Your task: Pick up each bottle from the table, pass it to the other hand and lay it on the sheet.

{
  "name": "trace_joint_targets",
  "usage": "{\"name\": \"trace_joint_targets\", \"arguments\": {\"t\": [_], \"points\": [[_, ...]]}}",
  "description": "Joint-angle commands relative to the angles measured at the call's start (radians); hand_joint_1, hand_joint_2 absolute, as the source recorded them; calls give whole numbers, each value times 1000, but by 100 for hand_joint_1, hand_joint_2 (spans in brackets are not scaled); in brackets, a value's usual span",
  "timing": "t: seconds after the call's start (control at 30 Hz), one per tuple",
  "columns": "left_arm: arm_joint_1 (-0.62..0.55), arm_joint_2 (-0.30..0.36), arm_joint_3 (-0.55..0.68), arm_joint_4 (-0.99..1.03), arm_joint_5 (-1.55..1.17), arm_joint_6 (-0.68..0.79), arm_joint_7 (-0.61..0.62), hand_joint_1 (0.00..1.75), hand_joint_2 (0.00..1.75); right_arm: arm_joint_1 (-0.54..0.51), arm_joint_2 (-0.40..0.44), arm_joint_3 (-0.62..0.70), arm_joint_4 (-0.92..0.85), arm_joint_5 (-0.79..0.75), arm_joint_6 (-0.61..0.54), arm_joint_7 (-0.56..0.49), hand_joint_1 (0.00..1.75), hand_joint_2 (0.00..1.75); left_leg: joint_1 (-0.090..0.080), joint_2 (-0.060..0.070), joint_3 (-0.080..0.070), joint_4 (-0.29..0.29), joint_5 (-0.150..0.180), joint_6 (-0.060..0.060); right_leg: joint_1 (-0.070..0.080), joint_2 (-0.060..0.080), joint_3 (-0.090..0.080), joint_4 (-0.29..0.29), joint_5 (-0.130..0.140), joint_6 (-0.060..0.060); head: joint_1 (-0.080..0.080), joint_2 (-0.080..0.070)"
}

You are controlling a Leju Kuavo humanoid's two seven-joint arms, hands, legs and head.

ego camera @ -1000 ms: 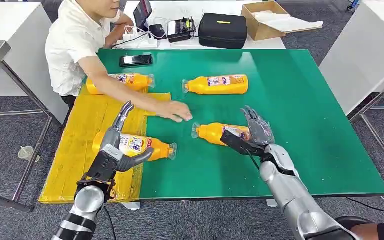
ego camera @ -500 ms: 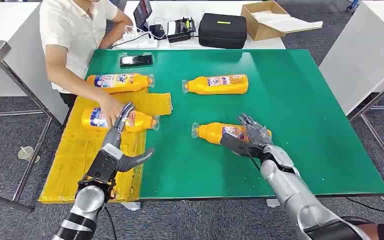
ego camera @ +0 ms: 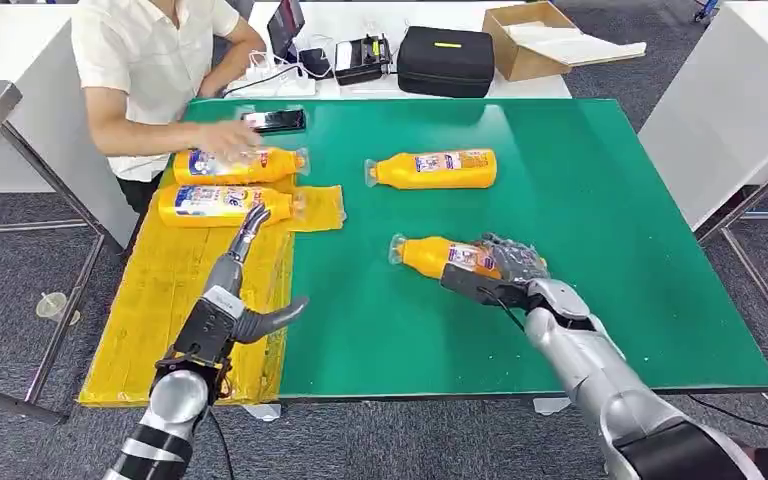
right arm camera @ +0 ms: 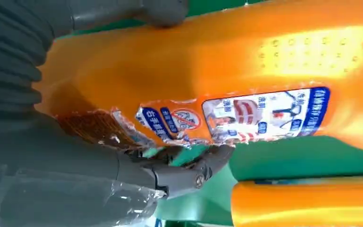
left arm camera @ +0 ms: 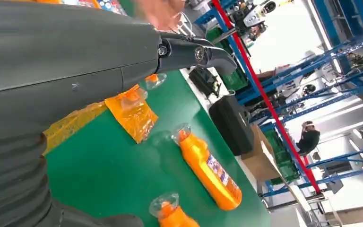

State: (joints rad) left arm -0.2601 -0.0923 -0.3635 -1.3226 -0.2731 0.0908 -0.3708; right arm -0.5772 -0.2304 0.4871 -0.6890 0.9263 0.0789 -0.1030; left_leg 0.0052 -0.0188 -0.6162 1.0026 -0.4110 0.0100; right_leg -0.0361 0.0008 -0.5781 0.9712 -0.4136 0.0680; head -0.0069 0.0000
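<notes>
The right hand (ego camera: 505, 268) has its fingers wrapped around the near bottle (ego camera: 438, 256) on the green surface (ego camera: 600, 200). It should tighten on the body's middle before lifting, so the bottle stays level for the pass. The left hand (ego camera: 243, 300) waits open and empty above the yellow sheet (ego camera: 150, 320). The bottle is orange plastic with a clear cap and a blue-and-white label.

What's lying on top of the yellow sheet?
Two orange bottles lie at the far end of the yellow sheet. The robot's left hand hovers above, hiding some sheet beneath.
</notes>
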Motion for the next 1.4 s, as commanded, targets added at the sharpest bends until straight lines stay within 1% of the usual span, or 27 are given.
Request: {"name": "trace_joint_targets", "arguments": {"t": [0.03, 0.13, 0.17, 0.23, 0.3, 0.4, 0.47, 0.5, 0.57, 0.6, 0.63, 0.67, 0.7, 0.73, 0.77, 0.83, 0.87, 0.9, 0.93, 1.03, 1.07, 1.17, 1.2, 1.27, 1.3, 1.37, 1.4], "points": [[-49, 7, -6, 86, 18, -13, -2, 0, 175, -65, -34, 45, 82, -83, 88, -41, 175, 175, 1, 1, 2, 1, -1, 0, 2, 0, 3, 0, -1, -4, 0, 0], [-53, 4, -11, 91, 36, -13, -8, 0, 175, -62, -13, 28, 106, -135, 82, -35, 175, 175, 1, 0, 2, 0, -1, 0, 1, -1, 2, 0, -1, -3, 0, 0], [-56, 3, -14, 95, 41, -14, -9, 0, 175, -60, -9, 23, 115, -161, 103, -51, 175, 175, 1, 1, 2, 0, -1, 0, 2, 0, 3, 0, -1, -4, 0, 0], [-61, 2, -18, 101, 45, -15, -10, 0, 175, -56, -12, 22, 117, -175, 108, -62, 175, 175, 1, 1, 3, 0, -1, 0, 2, 0, 3, -1, -1, -4, 0, 0], [-64, 0, -19, 105, 58, -17, -17, 0, 175, -51, -16, 11, 113, -219, 130, -111, 175, 175, 2, 1, 3, 1, -1, 0, 2, -1, 3, -1, -1, -4, 0, 0], [-66, 1, -22, 106, 60, -18, -18, 0, 175, -50, -21, 14, 108, -222, 131, -115, 175, 175, 1, 1, 2, 0, -1, 0, 2, -1, 2, -1, 0, -3, 0, 0], [-66, 1, -22, 106, 60, -18, -18, 0, 175, -50, -21, 14, 108, -222, 131, -115, 175, 175, 2, 2, 4, 1, -2, 0, 4, -1, 4, -1, -1, -6, 0, 0], [-66, 1, -22, 106, 60, -18, -18, 0, 175, -50, -21, 14, 108, -222, 131, -115, 175, 175, 1, 2, 2, 0, 0, 0, 1, 0, 2, -1, 0, -2, 0, 0], [-66, 1, -22, 106, 60, -18, -18, 0, 175, -50, -21, 14, 108, -222, 131, -115, 175, 175, 1, 2, 3, 0, -1, 0, 2, -1, 3, -1, 0, -4, 0, 0], [-62, -3, -14, 103, 90, -29, -25, 0, 175, -40, -17, -10, 93, -274, 152, -159, 175, 175, 2, 2, 3, 0, -1, 0, 2, -1, 4, -1, -1, -4, 0, 0], [-64, -2, -19, 106, 91, -30, -26, 0, 175, -36, -21, -6, 85, -278, 151, -162, 175, 175, 1, 2, 3, 0, -1, 0, 2, -1, 3, -1, 0, -3, 0, 0], [-64, -2, -19, 106, 91, -30, -26, 0, 175, -36, -21, -6, 85, -278, 151, -162, 175, 175, 2, 2, 4, 0, -1, 0, 3, -1, 4, -1, -1, -4, 0, 0], [-36, -51, 39, 104, 270, -107, 1, 0, 175, 15, -4, -66, 5, -376, 131, -269, 175, 175, 1, 2, 3, 0, -1, 0, 2, -1, 3, -1, 0, -3, 0, 0], [-20, -66, 38, 107, 347, -140, 26, 0, 175, 45, 9, -76, -53, -406, 123, -281, 175, 175, 2, 2, 4, 0, -1, 0, 3, -1, 5, -1, -1, -5, 0, 0], [9, -83, 33, 125, 495, -217, 84, 0, 175, 91, 37, -99, -150, -454, 103, -319, 175, 175, 1, 2, 4, 0, -1, 0, 2, -1, 4, -1, 0, -4, 0, 0], [35, -86, -11, 155, 557, -216, 68, 0, 175, 135, 74, -106, -267, -483, 60, -324, 175, 175, 2, 3, 5, -1, -1, 0, 2, 0, 5, -2, -1, -4, 0, 0], [38, -84, -37, 170, 579, -205, 54, 0, 175, 148, 87, -95, -315, -488, 44, -316, 175, 175, 2, 7, 8, -2, -3, -1, 3, 4, 7, -3, -1, -5, 0, 0], [37, -79, -53, 181, 596, -202, 57, 0, 175, 154, 99, -92, -343, -504, 38, -322, 175, 175, 1, 7, 6, -2, -3, -1, 2, 6, 5, -2, 0, -4, 0, 0], [35, -80, -57, 189, 616, -200, 63, 0, 175, 157, 111, -91, -364, -515, 29, -333, 175, 175, 1, 7, 6, -1, -4, -1, 2, 5, 6, -1, -1, -5, 0, 0], [20, -68, -86, 204, 647, -198, 74, 0, 175, 158, 129, -68, -400, -529, 17, -350, 175, 175, 1, 4, 0, 0, -2, -1, 2, 2, 0, 0, -1, -3, -1, 0], [19, -67, -85, 204, 654, -191, 79, 0, 175, 165, 137, -58, -419, -535, 18, -363, 175, 175, 1, 3, 1, 0, -2, -1, 2, 0, 1, 0, -2, -5, 0, 0], [19, -69, -73, 191, 678, -177, 86, 0, 175, 170, 147, -36, -445, -520, 1, -366, 175, 175, 2, 3, 1, 0, -3, -1, 3, 2, 0, 0, -2, -4, 0, 0], [17, -67, -71, 185, 683, -174, 88, 0, 175, 173, 166, -33, -454, -528, -5, -373, 175, 175, 1, 2, -1, 0, -1, 0, 2, 2, -2, 0, -1, -3, 0, 0], [12, -68, -70, 183, 686, -172, 90, 0, 175, 174, 177, -22, -459, -527, -6, -372, 175, 175, 2, 4, 0, 0, -2, -1, 3, 3, -1, 0, -1, -4, 0, 0], [7, -68, -74, 184, 688, -170, 91, 0, 175, 175, 186, -14, -463, -531, -12, -379, 175, 175, 2, 2, -1, 0, -1, -1, 2, 2, -2, 0, -1, -3, 0, 0], [-1, -71, -74, 183, 689, -167, 89, 0, 175, 179, 205, -2, -460, -535, -12, -381, 175, 175, 3, 3, 1, 1, -3, -1, 4, 2, 0, 1, -2, -6, 0, 0], [-6, -72, -76, 183, 685, -162, 86, 0, 175, 176, 210, 10, -452, -534, -10, -382, 175, 175, 2, 2, 0, 0, -2, -1, 2, 1, -1, 0, -1, -4, 0, 0]]}}
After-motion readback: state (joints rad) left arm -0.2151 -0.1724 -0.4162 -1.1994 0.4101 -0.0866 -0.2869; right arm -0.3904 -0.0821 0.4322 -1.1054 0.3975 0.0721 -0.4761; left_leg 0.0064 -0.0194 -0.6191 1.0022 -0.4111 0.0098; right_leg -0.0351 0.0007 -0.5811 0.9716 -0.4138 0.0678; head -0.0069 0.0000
